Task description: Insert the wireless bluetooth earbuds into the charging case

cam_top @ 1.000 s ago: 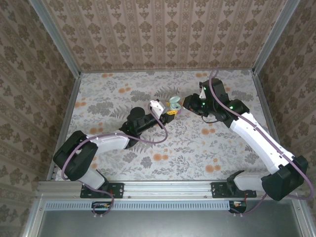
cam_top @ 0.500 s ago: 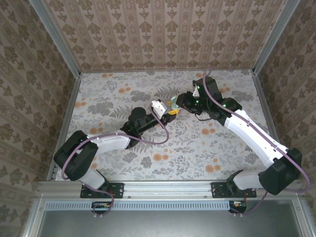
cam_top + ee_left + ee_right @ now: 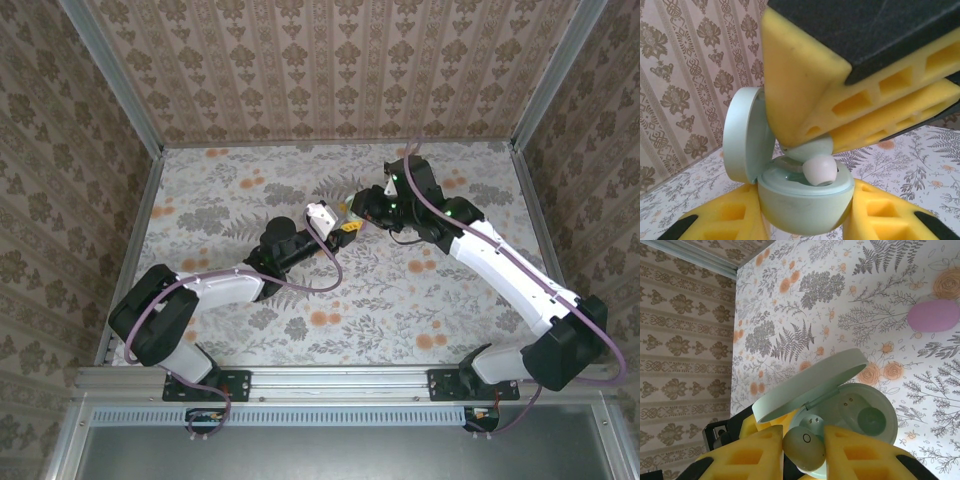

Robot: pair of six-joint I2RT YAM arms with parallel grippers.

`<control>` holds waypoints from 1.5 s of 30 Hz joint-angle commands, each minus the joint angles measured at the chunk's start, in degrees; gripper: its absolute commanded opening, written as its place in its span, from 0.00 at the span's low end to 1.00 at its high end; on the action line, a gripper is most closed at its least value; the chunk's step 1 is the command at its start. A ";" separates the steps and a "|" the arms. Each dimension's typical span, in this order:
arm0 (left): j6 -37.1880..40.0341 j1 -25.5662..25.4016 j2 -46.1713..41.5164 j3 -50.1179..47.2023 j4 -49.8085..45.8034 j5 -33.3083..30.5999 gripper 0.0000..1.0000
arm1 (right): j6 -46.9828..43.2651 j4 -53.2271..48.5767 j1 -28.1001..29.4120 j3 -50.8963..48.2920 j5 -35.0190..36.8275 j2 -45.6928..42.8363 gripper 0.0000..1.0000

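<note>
Floral tabletop (image 3: 420,300) below. Mid-table, my left gripper (image 3: 345,228) clamps the mint-green glossy clamshell charging case (image 3: 800,200), lid open. My right gripper (image 3: 804,460) pinches a mint-green rounded earbud (image 3: 815,162) at its socket. I'd press straight down gently, then release.

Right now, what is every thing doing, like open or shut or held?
charging case: lid open, held in the left claw.
earbud: pinched by the right claw, tip at the case.
left claw: shut on the charging case.
right claw: shut on the earbud.
pink oval: lying flat, untouched.
</note>
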 commanded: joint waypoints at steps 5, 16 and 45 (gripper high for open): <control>1.04 -0.55 -0.23 2.24 1.64 -0.82 0.30 | -2.47 -4.47 1.52 2.48 4.90 1.11 0.26; 1.05 -0.67 -0.07 2.78 1.62 -0.57 0.29 | -3.78 -5.61 2.19 2.63 6.82 1.06 0.26; 0.69 -0.22 -1.21 1.91 2.55 -0.92 0.29 | -6.82 -3.41 1.93 1.27 1.97 -5.97 0.36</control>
